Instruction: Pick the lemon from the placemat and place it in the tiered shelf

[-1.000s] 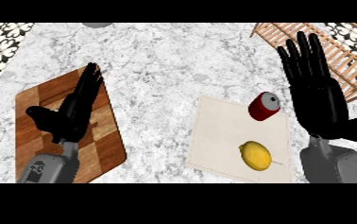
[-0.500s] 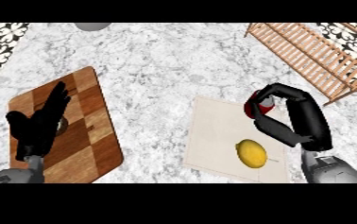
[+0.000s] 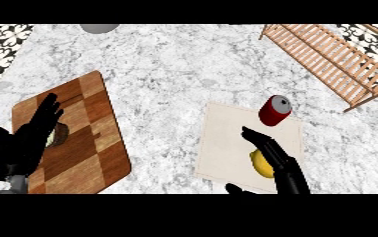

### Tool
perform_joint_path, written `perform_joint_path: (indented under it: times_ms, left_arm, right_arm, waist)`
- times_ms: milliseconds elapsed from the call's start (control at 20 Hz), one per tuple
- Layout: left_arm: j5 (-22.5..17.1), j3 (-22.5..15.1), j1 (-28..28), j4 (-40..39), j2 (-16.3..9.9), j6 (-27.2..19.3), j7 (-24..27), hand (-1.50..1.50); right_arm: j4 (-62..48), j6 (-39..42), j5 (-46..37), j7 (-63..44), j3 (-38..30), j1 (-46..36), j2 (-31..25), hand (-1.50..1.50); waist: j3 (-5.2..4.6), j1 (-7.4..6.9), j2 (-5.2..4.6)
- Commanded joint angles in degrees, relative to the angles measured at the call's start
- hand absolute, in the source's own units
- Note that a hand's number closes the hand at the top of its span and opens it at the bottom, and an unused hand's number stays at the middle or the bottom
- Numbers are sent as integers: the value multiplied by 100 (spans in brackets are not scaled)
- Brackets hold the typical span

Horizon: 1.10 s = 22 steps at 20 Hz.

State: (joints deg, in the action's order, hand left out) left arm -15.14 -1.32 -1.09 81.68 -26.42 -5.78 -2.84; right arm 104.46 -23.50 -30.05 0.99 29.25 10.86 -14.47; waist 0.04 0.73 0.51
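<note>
A yellow lemon lies on the pale placemat at the lower right of the head view. My right hand reaches over the lemon with its fingers straight, hiding the lemon's right side; the thumb shows near the mat's lower edge. The hand is open and I cannot tell whether it touches the lemon. The wooden tiered shelf stands at the upper right. My left hand rests open over the cutting board at the left edge.
A red can stands on the placemat's far corner, just beyond my right hand. A wooden cutting board lies at the left with a small round object partly hidden under my left hand. A grey object sits at the counter's far edge.
My right hand has dropped from beside the red can down over the lemon, its fingers straightened from their earlier curl. My left hand has shifted slightly towards the left edge.
</note>
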Motion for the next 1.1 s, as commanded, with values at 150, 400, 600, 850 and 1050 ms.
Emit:
perform_joint_path:
  times_ms: [150,400,600,850,1050]
  left_arm:
    - [-74,158,-350,-34,-42,75,62,0]
    - [17,144,-43,-157,-34,19,-71,0]
    - [129,-50,43,-157,114,46,11,0]
    - [73,4,65,24,170,44,-224,0]
    - [211,133,30,-198,127,157,-35,0]
  right_arm:
    - [1026,363,-2267,-1912,147,618,-785,-150]
    - [1925,2185,-2902,-3197,489,635,-1273,-150]
    - [1603,3594,-3245,-3845,673,84,-1486,-150]
    - [1741,5175,-3300,-4774,1071,-648,-901,-150]
    - [1215,5839,-3053,-4810,608,-1474,-478,-150]
  waist:
    - [-40,28,9]
    - [-40,35,-32]
    - [-39,-116,-81]
    - [-15,-132,-58]
    - [-9,-134,-65]
